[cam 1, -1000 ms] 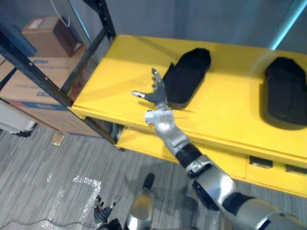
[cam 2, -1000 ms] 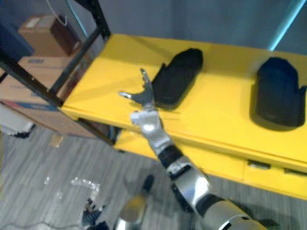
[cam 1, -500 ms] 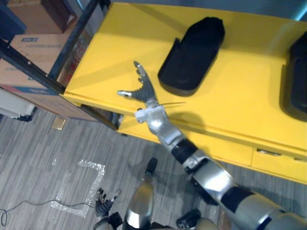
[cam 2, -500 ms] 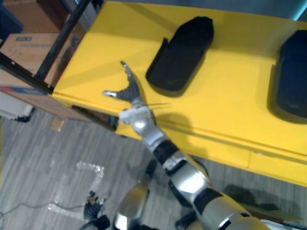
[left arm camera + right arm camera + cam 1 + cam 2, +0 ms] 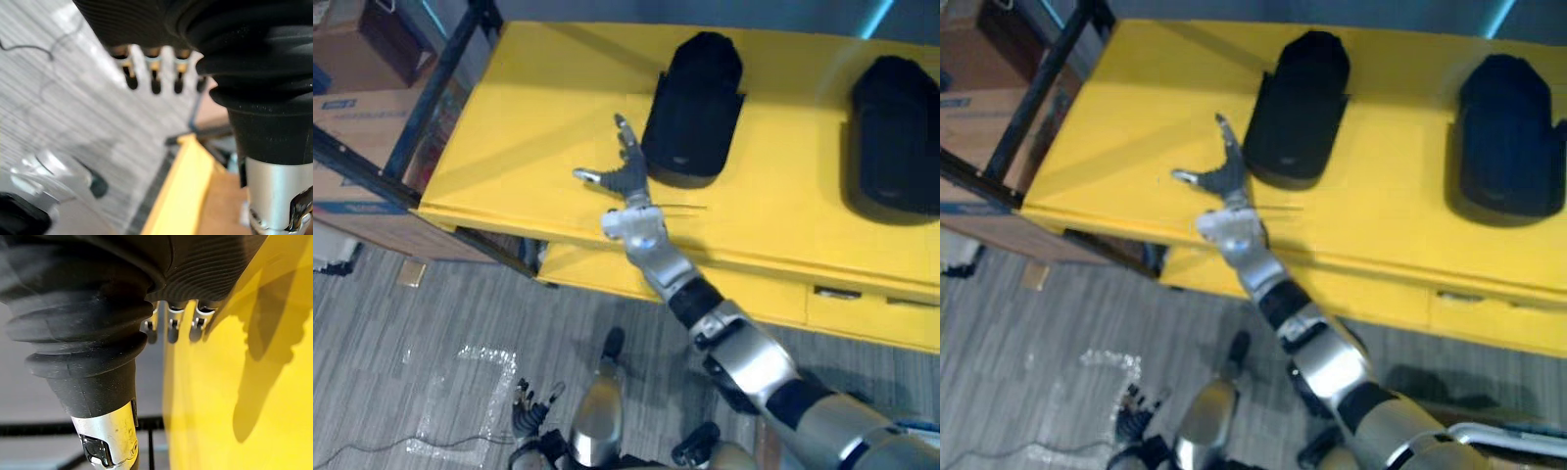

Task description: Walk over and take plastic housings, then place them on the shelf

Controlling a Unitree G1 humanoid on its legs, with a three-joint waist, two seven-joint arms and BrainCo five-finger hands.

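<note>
Camera's shifted since 0.5 s ago: both housings are fully in frame now. Relative to the near housing, the right hand [image 5: 628, 182] has closed the gap in view. It was off the near-left corner, now it appears alongside the left edge.

- Right hand: over the yellow table [image 5: 538, 108], fingers [image 5: 622, 129] straight and splayed wide, thumb out toward the robot's left. Nothing in it. Fingertips appear just beside the left housing [image 5: 690, 108] but are well above it, not touching. Right wrist view has the fingers extended over bare yellow surface.
- Left hand [image 5: 527, 409]: low, down by the grey floor [image 5: 401, 392], fingers loosely spread, holding nothing. Left wrist view agrees.
- Housings: two black plastic shells, both lying on the table top. Left one is mid-table, long axis running away from the robot. Right housing [image 5: 896, 132] is well apart from it, toward the robot's right end.
- Table has a yellow lower shelf [image 5: 862, 308] under the top.
- Black shelf frame [image 5: 435, 88] stands at the table's left end, with cardboard boxes [image 5: 357, 127] behind and below it.
- Writing: blue print on one box, too blurred to read. No legible marks on the housings.
</note>
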